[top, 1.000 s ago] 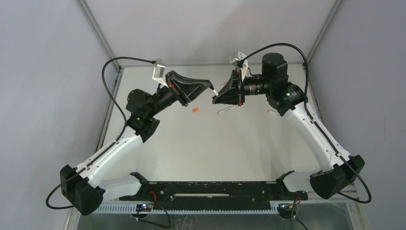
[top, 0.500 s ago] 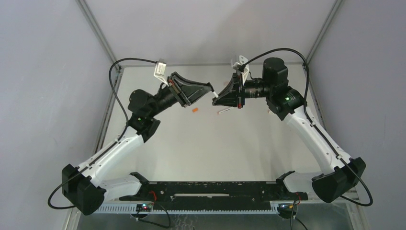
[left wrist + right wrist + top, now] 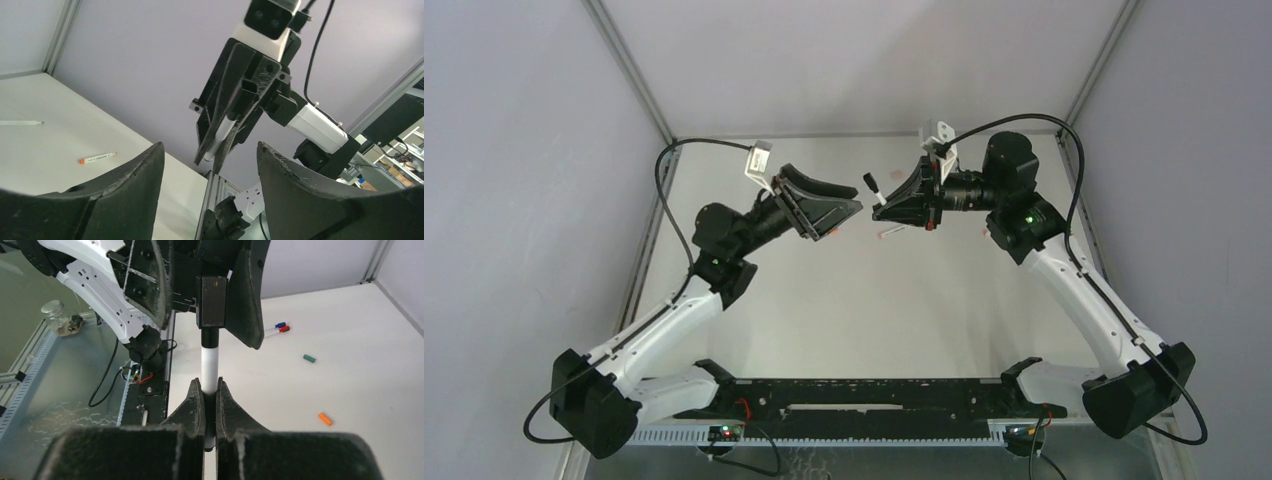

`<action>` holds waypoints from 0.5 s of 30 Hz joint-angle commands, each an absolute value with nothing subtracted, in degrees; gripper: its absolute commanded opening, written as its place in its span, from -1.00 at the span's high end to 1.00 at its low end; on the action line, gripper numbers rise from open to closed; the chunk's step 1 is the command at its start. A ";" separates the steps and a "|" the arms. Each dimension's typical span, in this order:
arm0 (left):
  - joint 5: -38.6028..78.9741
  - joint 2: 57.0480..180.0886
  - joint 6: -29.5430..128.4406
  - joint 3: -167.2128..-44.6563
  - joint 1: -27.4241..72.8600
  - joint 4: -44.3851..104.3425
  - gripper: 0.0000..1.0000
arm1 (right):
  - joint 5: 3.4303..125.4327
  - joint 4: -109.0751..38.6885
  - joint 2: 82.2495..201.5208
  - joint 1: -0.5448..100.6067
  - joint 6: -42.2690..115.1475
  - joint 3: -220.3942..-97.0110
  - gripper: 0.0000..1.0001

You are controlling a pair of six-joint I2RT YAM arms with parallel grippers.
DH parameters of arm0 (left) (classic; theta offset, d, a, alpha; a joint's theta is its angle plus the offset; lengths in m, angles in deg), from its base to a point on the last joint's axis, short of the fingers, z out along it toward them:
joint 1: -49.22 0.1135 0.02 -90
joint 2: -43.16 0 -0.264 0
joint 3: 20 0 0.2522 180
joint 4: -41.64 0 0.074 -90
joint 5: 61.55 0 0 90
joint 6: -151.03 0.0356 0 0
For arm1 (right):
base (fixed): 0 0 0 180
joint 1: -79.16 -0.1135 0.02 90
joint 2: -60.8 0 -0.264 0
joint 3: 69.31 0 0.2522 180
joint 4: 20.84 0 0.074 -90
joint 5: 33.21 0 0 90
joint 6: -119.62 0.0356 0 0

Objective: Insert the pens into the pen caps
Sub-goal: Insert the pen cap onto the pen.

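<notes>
My right gripper (image 3: 209, 386) is shut on a white pen (image 3: 210, 362) whose far end wears a black pen cap (image 3: 212, 302). From above, that capped pen (image 3: 871, 188) sticks up and to the left out of the right gripper (image 3: 879, 210). My left gripper (image 3: 848, 218) faces it, open, its fingers (image 3: 247, 295) drawn back clear of the cap. In the left wrist view the left gripper (image 3: 210, 150) holds nothing. Loose on the table lie an orange cap (image 3: 325, 419) and a green cap (image 3: 309, 358).
Two capped pens, blue (image 3: 279, 325) and red (image 3: 283, 330), lie together on the table. An orange-tipped pen (image 3: 97, 158) and another pen (image 3: 20, 122) lie further off. One pen (image 3: 892, 232) rests below the grippers. Grey walls enclose the white table (image 3: 864, 300).
My left gripper has opened and drawn back down and left, leaving the black cap on the pen. The right gripper has stayed nearly still with the pen.
</notes>
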State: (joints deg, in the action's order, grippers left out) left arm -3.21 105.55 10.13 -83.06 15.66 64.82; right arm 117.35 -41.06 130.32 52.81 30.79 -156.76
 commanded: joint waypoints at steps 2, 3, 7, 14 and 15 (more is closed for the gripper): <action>-3.77 104.50 11.26 -78.59 15.61 82.64 -0.42 | 117.98 -33.69 128.41 53.23 36.30 -154.86 1.00; -3.68 104.69 11.47 -77.81 15.30 85.75 -0.42 | 117.95 -32.64 128.39 53.23 37.40 -154.58 1.00; -2.21 105.97 12.63 -76.27 14.32 91.73 -0.42 | 117.81 -29.91 128.04 53.10 41.06 -153.55 1.00; -0.62 108.89 14.17 -78.36 12.56 91.77 -0.30 | 117.37 -28.61 127.47 52.63 43.45 -152.52 1.00; -0.49 109.38 14.26 -78.65 12.30 91.77 -0.28 | 117.34 -28.13 127.40 52.55 43.83 -152.37 1.00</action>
